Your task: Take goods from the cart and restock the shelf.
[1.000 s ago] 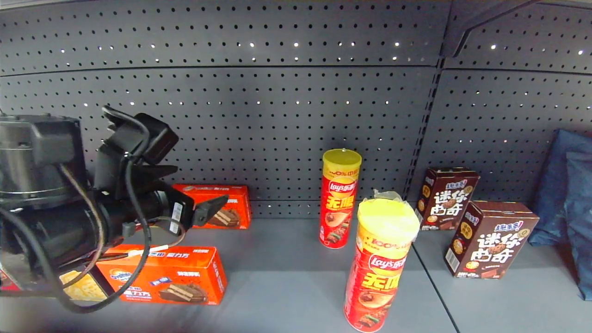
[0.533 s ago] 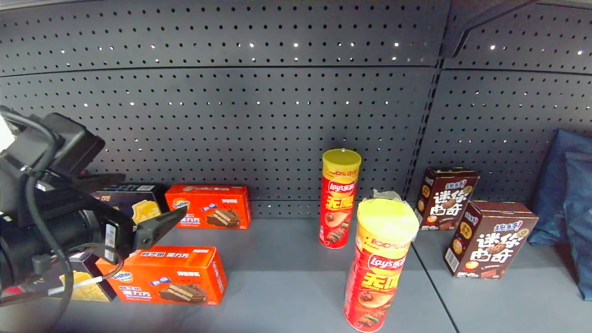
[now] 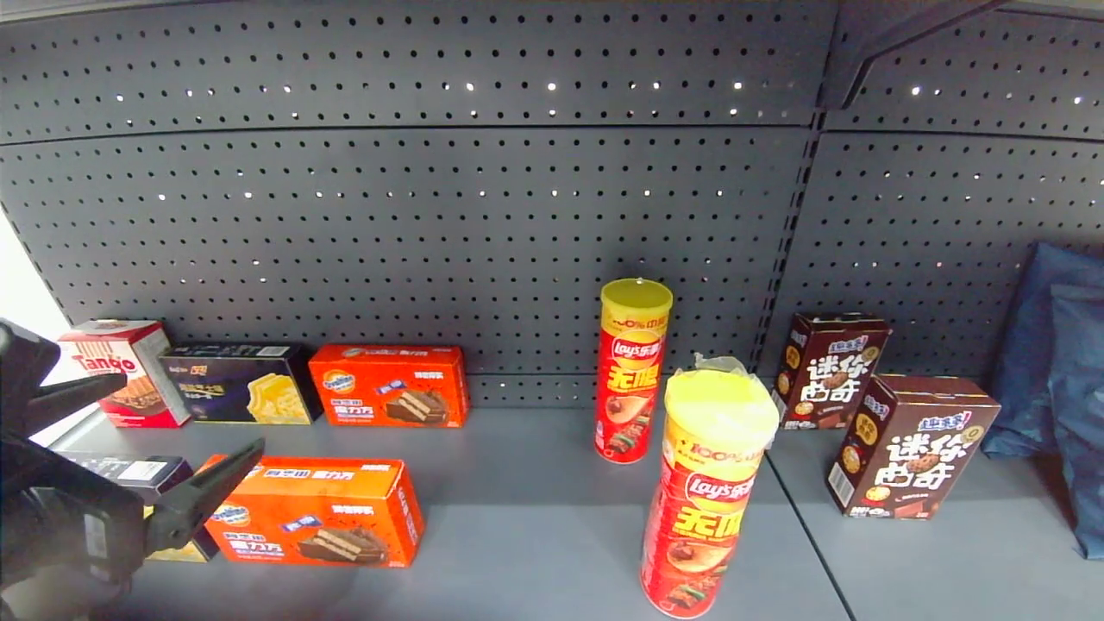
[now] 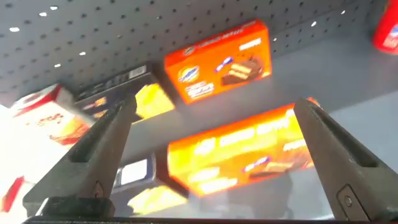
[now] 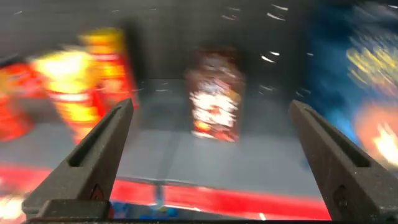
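My left gripper (image 3: 190, 412) hangs open and empty at the shelf's front left, just left of an orange cake box (image 3: 319, 509) lying flat. In the left wrist view the left gripper (image 4: 216, 104) has its fingers spread wide, with that orange box (image 4: 249, 152) beyond them and a second orange box (image 4: 217, 62) against the back wall. My right gripper (image 5: 212, 104) is open with nothing in it, facing a brown biscuit box (image 5: 214, 99) and two chip cans (image 5: 81, 87).
The grey shelf (image 3: 526, 517) carries two red chip cans (image 3: 634, 369) (image 3: 709, 492), two brown boxes (image 3: 830, 369) (image 3: 912, 444), blue bags (image 3: 1056, 362), a black-yellow box (image 3: 237, 384), a red-white box (image 3: 121, 371) and a dark box (image 3: 138, 470). A pegboard wall (image 3: 483, 216) closes the back.
My left arm has drawn back toward the lower left, away from the shelf, uncovering the boxes along the back left. The goods on the shelf stay put.
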You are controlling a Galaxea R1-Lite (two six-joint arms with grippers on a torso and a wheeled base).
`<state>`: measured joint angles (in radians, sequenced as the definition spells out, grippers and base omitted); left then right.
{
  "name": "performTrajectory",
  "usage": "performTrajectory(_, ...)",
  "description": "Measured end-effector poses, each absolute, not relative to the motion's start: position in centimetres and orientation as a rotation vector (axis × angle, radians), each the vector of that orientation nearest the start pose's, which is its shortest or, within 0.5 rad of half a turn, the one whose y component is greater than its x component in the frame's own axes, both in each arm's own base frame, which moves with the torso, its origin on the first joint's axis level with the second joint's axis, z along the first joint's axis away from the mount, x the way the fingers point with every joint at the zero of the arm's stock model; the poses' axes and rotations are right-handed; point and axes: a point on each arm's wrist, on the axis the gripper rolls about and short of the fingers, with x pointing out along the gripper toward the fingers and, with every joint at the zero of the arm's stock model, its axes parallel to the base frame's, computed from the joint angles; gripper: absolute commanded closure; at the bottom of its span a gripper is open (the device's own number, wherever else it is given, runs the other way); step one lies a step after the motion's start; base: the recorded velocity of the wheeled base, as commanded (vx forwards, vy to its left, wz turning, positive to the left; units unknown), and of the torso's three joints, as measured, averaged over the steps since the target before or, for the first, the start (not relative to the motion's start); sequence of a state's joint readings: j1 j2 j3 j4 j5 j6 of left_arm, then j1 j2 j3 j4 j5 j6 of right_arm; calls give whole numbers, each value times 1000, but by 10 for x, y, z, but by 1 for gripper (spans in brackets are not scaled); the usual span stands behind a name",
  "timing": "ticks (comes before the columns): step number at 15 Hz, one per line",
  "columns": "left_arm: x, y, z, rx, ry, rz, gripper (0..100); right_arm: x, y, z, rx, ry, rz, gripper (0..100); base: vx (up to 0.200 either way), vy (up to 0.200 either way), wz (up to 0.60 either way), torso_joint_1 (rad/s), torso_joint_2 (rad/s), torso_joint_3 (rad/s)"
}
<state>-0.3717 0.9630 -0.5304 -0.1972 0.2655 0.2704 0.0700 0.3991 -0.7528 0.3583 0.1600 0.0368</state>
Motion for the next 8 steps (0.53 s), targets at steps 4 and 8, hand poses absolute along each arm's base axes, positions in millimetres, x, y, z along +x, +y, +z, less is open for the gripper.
performTrajectory(4, 102, -33, 215, 368, 190, -103, 0, 20, 10, 253, -69, 260, 486, 0, 0, 0, 0, 0, 0, 0)
performTrajectory(8, 94, -28, 218, 352, 163, -78, 0, 48, 21, 215, -122, 475, 535, 0, 0, 0, 0, 0, 0, 0)
